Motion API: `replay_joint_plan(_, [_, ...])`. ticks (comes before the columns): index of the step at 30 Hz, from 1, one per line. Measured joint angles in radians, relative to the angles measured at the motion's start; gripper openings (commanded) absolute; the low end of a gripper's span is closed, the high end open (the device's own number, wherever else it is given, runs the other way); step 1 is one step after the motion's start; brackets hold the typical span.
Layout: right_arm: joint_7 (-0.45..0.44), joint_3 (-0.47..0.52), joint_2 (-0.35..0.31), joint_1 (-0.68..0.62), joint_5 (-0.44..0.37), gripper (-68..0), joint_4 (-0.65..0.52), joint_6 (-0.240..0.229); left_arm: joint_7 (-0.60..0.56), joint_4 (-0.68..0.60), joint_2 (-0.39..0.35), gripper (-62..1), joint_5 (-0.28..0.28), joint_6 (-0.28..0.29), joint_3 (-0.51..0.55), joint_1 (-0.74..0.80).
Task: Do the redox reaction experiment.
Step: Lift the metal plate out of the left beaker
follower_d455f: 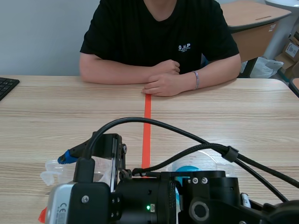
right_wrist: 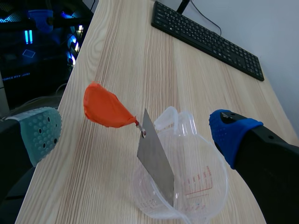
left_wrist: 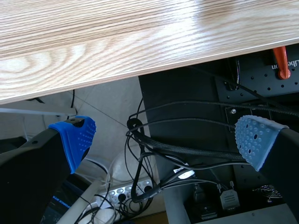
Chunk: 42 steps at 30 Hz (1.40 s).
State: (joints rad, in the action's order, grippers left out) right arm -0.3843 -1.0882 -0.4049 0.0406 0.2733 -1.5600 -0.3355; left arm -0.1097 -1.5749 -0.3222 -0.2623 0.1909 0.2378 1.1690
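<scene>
Standing wide apart, the fingers of the right end effector [right_wrist: 135,127] hold nothing: the grey-green pad [right_wrist: 43,133] is on one side and the blue pad [right_wrist: 230,133] on the other. Between them, slightly ahead, a clear measuring cup [right_wrist: 189,189] sits on the light wood worktop [right_wrist: 126,51]. Neither pad is seen touching it. A grey metal plate [right_wrist: 156,161] stands tilted inside the cup, its lower edge in the cup and its upper corner above the rim. An orange piece [right_wrist: 105,105] is attached at that upper corner and juts out over the worktop; what it is cannot be determined.

The left end effector [left_wrist: 166,136] is likewise fully open and holds nothing. It faces the worktop's edge from above, with black cables [left_wrist: 187,151] and a power strip [left_wrist: 124,191] beyond it.

In the scene view, black arm hardware fills the near edge. The cup shows at the near left, partly hidden, with the right arm's blue pad just above it. A second clear container [follower_d455f: 196,163] with blue inside lies near the middle, largely hidden by cables.

An orange-red tape line [follower_d455f: 147,126] runs away from the robot along the middle. A black keyboard [right_wrist: 210,42] lies at the far left edge. Across the worktop a person [follower_d455f: 159,32] sits with hands [follower_d455f: 163,79] clasped on the surface at the line's far end.
</scene>
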Motion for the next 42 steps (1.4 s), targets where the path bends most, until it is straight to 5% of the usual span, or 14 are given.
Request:
replay_joint_plan(14, [0.001, 0.0, 0.05, 0.0, 0.023, -16.6, 0.0, 0.0, 0.0, 0.0, 0.0, 1.4, 0.0, 0.0, 0.0, 0.0])
replay_joint_plan(32, [0.011, 0.0, 0.049, 0.0, 0.023, -53.6, 0.0, 0.0, 0.0, 0.0, 0.0, 1.4, 0.0, 0.0, 0.0, 0.0])
replay_joint_plan(42, [0.002, 0.036, 0.047, 0.0, 0.023, -66.2, 0.0, 0.0, 0.0, 0.0, 0.0, 1.4, 0.0, 0.0, 0.0, 0.0])
